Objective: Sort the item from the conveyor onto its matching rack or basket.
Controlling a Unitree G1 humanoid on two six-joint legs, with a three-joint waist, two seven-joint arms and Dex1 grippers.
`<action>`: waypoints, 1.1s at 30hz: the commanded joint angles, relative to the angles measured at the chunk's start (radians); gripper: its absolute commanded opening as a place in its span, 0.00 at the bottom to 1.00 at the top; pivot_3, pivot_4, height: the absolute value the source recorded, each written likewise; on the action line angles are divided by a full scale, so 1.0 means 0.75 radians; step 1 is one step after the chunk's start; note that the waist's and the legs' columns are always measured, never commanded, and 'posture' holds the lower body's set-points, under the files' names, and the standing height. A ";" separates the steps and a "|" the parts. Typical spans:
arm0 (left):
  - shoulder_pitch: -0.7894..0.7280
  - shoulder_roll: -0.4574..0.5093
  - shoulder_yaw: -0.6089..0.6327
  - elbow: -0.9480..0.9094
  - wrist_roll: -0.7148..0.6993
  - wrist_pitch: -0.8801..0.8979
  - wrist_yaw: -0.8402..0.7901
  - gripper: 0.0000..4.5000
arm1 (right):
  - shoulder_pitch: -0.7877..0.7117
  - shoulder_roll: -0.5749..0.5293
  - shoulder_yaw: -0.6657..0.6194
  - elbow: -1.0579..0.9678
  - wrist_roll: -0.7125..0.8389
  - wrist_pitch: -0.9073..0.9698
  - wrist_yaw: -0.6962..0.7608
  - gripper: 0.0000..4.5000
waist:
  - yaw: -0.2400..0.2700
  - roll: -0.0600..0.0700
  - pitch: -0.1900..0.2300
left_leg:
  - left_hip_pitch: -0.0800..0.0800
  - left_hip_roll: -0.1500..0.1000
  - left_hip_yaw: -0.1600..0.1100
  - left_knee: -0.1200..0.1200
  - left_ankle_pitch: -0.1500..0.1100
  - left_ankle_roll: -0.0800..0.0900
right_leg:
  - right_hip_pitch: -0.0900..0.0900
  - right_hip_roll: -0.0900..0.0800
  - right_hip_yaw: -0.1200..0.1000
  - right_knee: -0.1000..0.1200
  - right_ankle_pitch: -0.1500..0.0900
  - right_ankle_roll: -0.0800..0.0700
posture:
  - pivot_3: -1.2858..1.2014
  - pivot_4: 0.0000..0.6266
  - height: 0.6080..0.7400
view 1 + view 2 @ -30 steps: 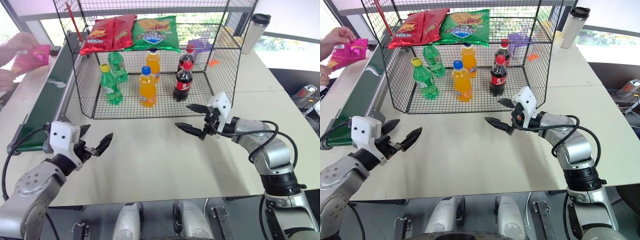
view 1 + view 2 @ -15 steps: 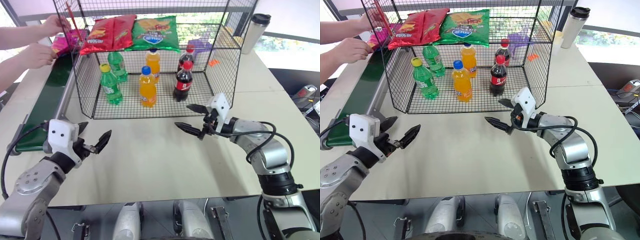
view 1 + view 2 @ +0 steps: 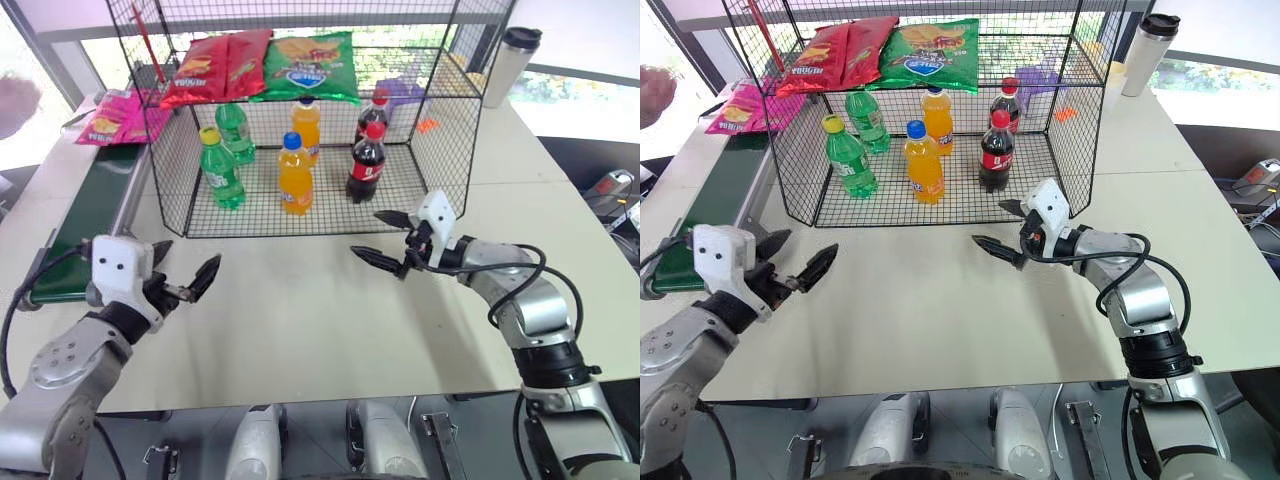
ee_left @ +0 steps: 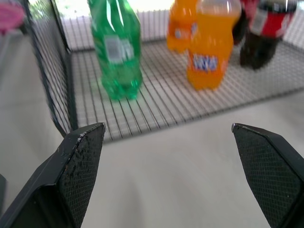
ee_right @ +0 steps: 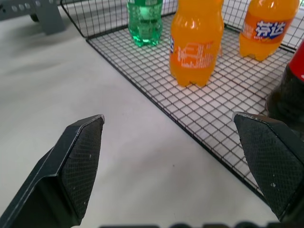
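Observation:
The item, a shiny magenta-pink chip bag (image 3: 120, 114), lies flat at the far end of the conveyor (image 3: 88, 207), a dark green belt running along the table's left side. The rack (image 3: 446, 128), a black wire cage, stands to the right of the belt. My left gripper (image 3: 186, 266) hovers open and empty over the table near the belt's near end, well short of the bag. My right gripper (image 3: 367, 233) is open and empty too, just in front of the rack's front edge, pointing left. The wrist views face the rack's floor between spread fingers (image 4: 80, 161) (image 5: 78, 156).
Red chip bags (image 3: 212, 66) and a green chip bag (image 3: 308, 66) lie on the rack's upper shelf. Green (image 3: 220, 168), orange (image 3: 294, 176) and cola (image 3: 366, 163) bottles stand on its floor. A tumbler (image 3: 510, 64) stands at the back right. A person's hand (image 3: 16, 102) is at the far left.
The person's hands laid the pink bag on the conveyor's far end and drew back to the left. My left gripper rose slightly. The right arm held still.

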 commanded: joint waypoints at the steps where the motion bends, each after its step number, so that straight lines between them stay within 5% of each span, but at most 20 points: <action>1: 0.007 0.254 0.268 -0.033 0.126 -0.011 -0.055 0.99 | -0.112 0.052 -0.107 -0.130 0.245 0.170 0.003 1.00 | -0.008 0.000 0.000 | 0.000 0.000 0.000 0.000 0.000 0.000 | 0.000 0.001 0.000 0.000 0.000 0.000 | 0.52 0.24 1.00; 5: 0.280 0.606 0.311 0.139 0.671 -0.313 -0.196 0.99 | -0.225 0.118 -0.069 -0.171 0.342 0.257 0.010 1.00 | -0.012 0.003 -0.001 | 0.003 0.002 0.002 -0.005 0.000 0.001 | -0.002 0.003 0.002 0.001 0.000 -0.001 | 0.52 0.24 1.00; 11: 0.503 0.772 0.202 0.360 1.287 -0.670 -0.127 0.99 | -0.310 0.107 0.141 -0.123 0.134 0.090 0.109 1.00 | 0.000 0.004 -0.001 | 0.003 0.001 0.005 -0.008 -0.001 0.000 | -0.004 -0.003 0.002 -0.003 0.000 -0.002 | 0.52 0.24 1.00; 17: 0.449 0.717 0.115 0.424 1.494 -0.741 -0.115 0.99 | -0.324 0.069 0.166 -0.155 0.107 0.080 0.160 1.00 | -0.003 0.003 -0.001 | -0.018 0.002 0.008 -0.004 -0.001 0.000 | -0.020 -0.009 0.003 -0.004 0.002 -0.003 | 0.52 0.24 1.00; 33: 0.277 0.555 -0.001 0.516 1.700 -0.751 -0.118 0.99 | -0.279 0.040 0.143 -0.176 0.085 0.090 0.119 1.00 | -0.004 0.003 -0.001 | -0.015 0.002 0.008 -0.002 -0.001 0.001 | -0.019 -0.002 0.001 0.000 0.006 0.004 | 0.52 0.24 1.00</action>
